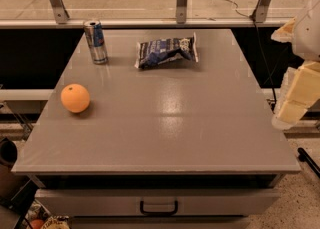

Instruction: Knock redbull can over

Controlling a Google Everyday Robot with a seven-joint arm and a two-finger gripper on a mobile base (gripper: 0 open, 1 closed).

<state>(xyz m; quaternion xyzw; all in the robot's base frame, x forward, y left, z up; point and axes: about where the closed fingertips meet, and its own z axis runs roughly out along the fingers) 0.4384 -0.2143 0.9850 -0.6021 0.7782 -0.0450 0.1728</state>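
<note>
Redbull can (pixel 95 41) stands upright at the tabletop's (pixel 165 123) far-left corner, well apart from the claw (pixel 292 104) hanging off the right edge, probably parked clear pre-reach, it's open and not gripping anything.

No text is legible on the redbull can (pixel 95 41) or snack bag (pixel 166 51).

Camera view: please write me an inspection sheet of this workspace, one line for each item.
Surface: grey table, flat, drawer under its front edge.
Job's things: redbull can upright at the far left corner.
Clutter: orange near the left edge; snack bag lying right of the can.
Grippers: gripper beyond the table's right edge, far from the can.
Cables: dark cable behind the far right corner.
Surroundings: railing brackets behind the table.
</note>
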